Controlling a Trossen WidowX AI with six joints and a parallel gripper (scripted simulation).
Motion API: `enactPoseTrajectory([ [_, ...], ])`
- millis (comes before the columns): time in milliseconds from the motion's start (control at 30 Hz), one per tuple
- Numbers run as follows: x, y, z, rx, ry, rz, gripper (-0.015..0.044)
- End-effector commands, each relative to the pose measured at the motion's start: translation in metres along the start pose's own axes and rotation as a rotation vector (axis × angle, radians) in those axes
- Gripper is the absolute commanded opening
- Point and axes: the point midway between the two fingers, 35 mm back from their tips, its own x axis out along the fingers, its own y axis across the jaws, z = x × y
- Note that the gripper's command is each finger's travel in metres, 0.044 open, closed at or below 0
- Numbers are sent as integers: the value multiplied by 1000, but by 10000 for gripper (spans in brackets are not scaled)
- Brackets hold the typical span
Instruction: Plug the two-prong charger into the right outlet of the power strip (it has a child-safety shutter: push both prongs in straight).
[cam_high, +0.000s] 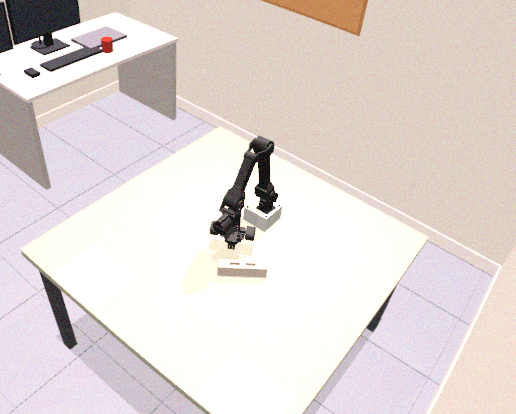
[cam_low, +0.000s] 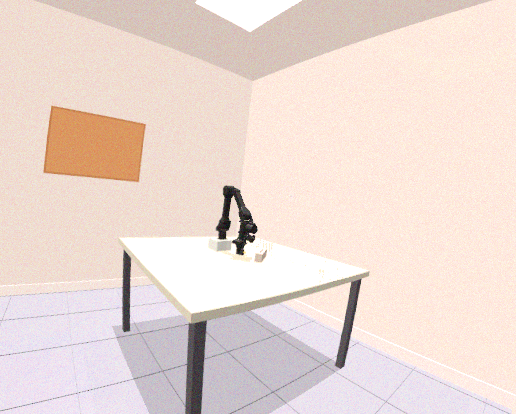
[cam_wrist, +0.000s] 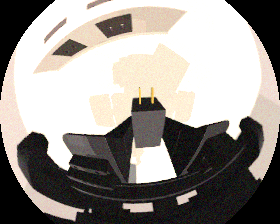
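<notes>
The dark charger (cam_wrist: 148, 127) is held between the fingers of my gripper (cam_wrist: 145, 117) (cam_high: 231, 244) (cam_low: 240, 251), which is shut on it. Its two yellow prongs point away from the gripper in the wrist view and downward in the top view. The pale power strip (cam_high: 242, 271) (cam_low: 260, 255) (cam_wrist: 142, 26) lies on the table, with two dark outlets on its top face. In the wrist view the strip is at the upper left, apart from the prongs. The gripper is above the table, beside the strip on the side of the robot's base. The outlets' slots are too small to see clearly.
The arm's grey base block (cam_high: 262, 216) (cam_low: 220, 244) stands on the table (cam_high: 310, 320) (cam_low: 210, 285) behind the gripper. A separate white desk (cam_high: 145, 42) with a red cup (cam_high: 107, 45), a keyboard and a monitor is at the upper left in the top view.
</notes>
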Motion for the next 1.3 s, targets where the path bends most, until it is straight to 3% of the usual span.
enactPoseTrajectory([
  [0, 3, 4, 5, -57, 0, -9, 0],
  [1267, 4, 20, 57, -141, -3, -13, 0],
])
